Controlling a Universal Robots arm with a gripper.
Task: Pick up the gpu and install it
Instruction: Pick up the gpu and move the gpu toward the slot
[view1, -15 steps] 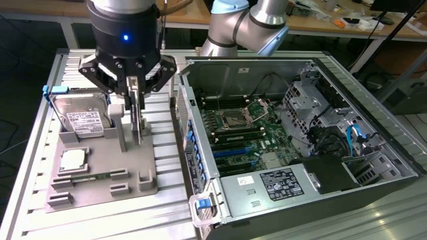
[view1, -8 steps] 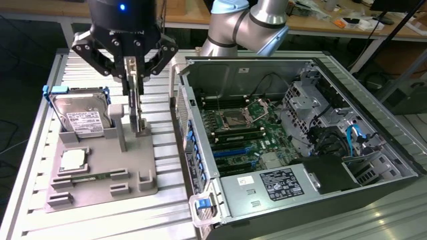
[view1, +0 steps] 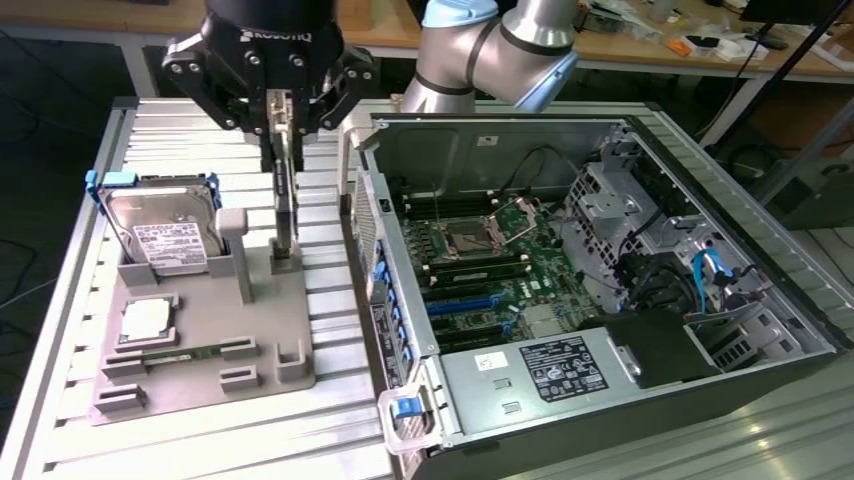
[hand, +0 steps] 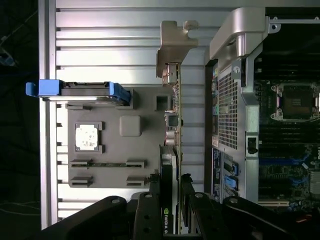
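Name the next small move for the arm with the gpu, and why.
Probably a short straight lift: the gripper is shut on the gpu, which stands on edge with its lower end at a slot in the grey holder. Rising first should free it before moving sideways toward the open computer case.

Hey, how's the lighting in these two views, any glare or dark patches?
Exterior view: even light, pale sheen on the ribbed table, case interior well lit. Wrist view: the case's silver corner glares, and the gripper holding the gpu reads as a dark silhouette.
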